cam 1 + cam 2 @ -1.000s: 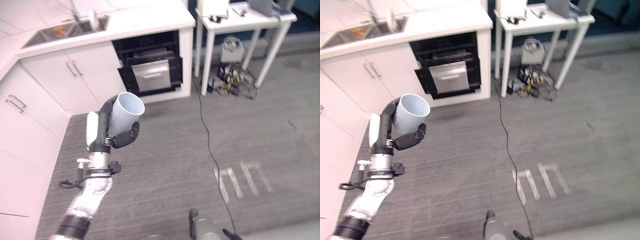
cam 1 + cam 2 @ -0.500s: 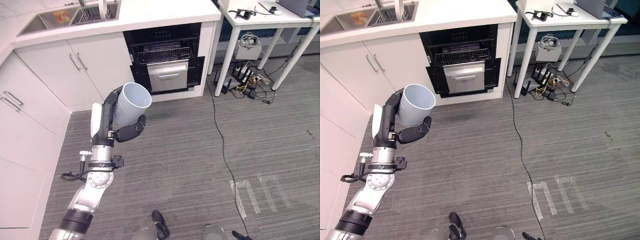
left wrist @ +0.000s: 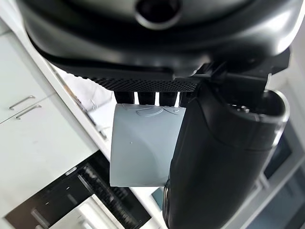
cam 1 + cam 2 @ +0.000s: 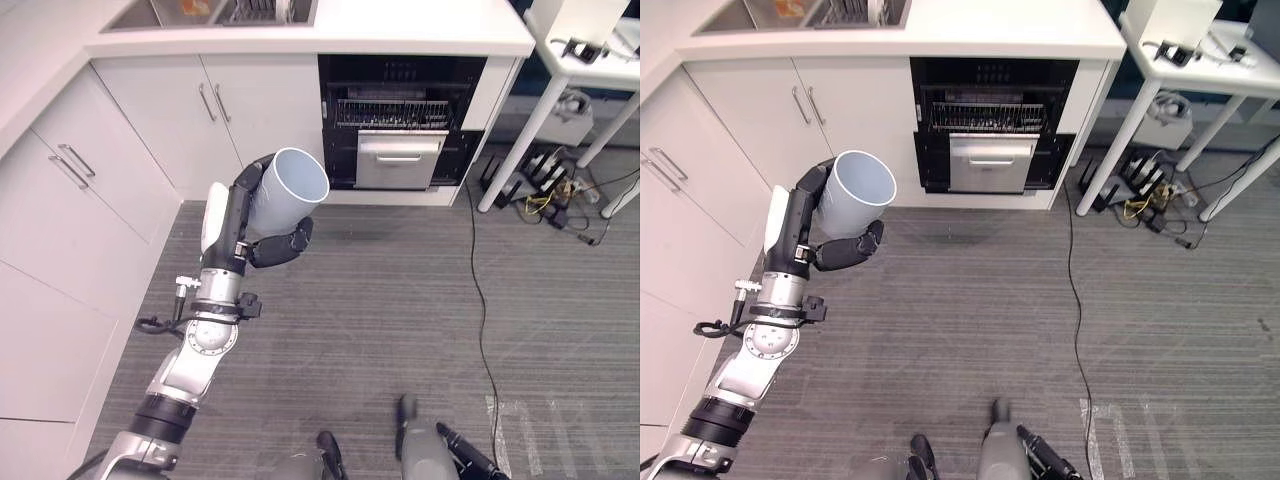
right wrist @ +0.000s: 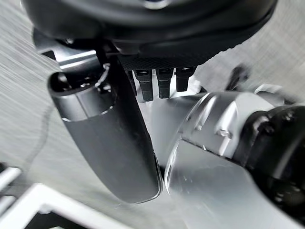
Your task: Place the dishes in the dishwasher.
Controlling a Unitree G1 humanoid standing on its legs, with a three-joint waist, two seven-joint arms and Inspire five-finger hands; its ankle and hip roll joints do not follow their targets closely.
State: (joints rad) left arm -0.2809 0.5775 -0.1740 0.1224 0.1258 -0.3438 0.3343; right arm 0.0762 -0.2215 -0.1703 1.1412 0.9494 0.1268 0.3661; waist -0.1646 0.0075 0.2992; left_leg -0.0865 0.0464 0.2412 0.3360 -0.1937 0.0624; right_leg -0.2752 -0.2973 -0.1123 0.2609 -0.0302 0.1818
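My left hand (image 4: 272, 245) is shut on a pale blue cup (image 4: 292, 192), held tilted with its mouth up, above the grey floor. The left wrist view shows the fingers and thumb (image 3: 214, 157) wrapped round the cup (image 3: 143, 148). The dishwasher (image 4: 400, 160) stands open under the counter, ahead and to the right of the cup, with its dark rack (image 4: 398, 112) showing above a silver front panel. My right hand (image 5: 114, 138) hangs low, open, with nothing in it.
White cabinets (image 4: 90, 200) run along the left, under a counter with a sink (image 4: 215, 10). A white table (image 4: 585, 35) stands to the right of the dishwasher, with cables and plugs (image 4: 545, 190) beneath it. Grey floor lies between me and the dishwasher.
The whole picture has shifted, so the camera has moved; the dishwasher now sits further to the right. The cup stays in my left hand, held the same way.
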